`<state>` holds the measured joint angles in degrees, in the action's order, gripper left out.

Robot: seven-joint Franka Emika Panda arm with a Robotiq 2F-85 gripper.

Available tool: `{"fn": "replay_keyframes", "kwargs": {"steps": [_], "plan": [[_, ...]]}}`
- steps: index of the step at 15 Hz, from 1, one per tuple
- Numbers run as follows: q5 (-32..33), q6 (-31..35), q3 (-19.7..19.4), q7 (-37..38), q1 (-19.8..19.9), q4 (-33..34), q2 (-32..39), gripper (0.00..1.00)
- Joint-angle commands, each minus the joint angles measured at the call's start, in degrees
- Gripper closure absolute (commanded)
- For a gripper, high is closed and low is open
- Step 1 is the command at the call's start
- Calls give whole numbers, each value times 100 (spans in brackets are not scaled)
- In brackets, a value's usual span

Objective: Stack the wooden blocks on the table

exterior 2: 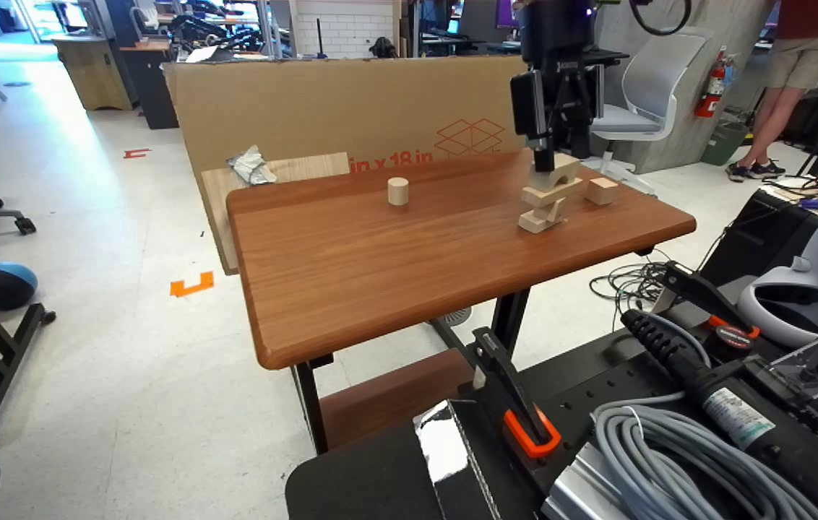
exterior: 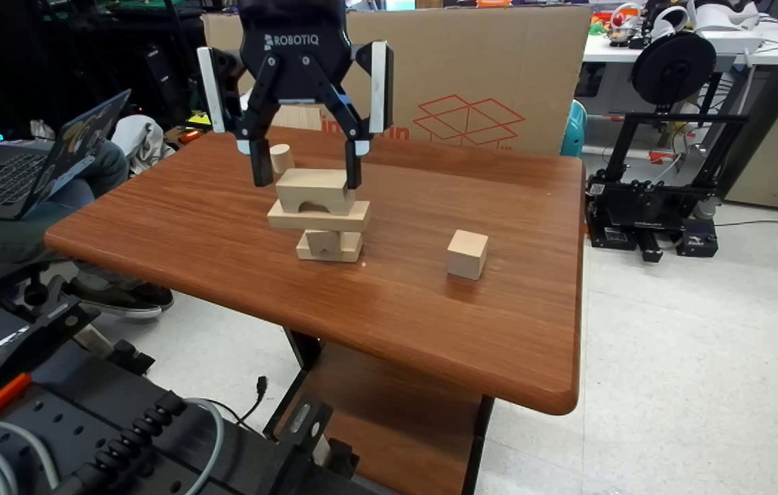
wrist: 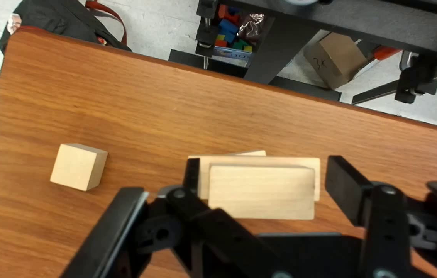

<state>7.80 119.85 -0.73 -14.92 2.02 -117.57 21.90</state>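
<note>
My Robotiq gripper [exterior: 308,180] is spread and holds nothing, the arch block [exterior: 312,187] already sits atop the stack [exterior: 318,218], and the cube [exterior: 467,254] and cylinder [exterior: 282,159] on the table [exterior: 526,330] probably remain to add.

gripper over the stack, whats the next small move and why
Probably raise the open gripper straight up before going sideways: the arched block already rests on the plank, and in the wrist view gaps show between its ends and both fingers, while a sideways shift might bump it. The cube and cylinder stand unstacked on the table.
</note>
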Motion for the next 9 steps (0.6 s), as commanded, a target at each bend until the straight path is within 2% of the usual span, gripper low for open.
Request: {"fn": "replay_keyframes", "kwargs": {"steps": [1, 4, 9], "plan": [[140, -285, 17, -8, -21, 180, 66, 0], [81, -363, 28, 29, -18, 179, -43, 0], [-375, -1126, 62, 371, 18, 560, -642, 0]]}}
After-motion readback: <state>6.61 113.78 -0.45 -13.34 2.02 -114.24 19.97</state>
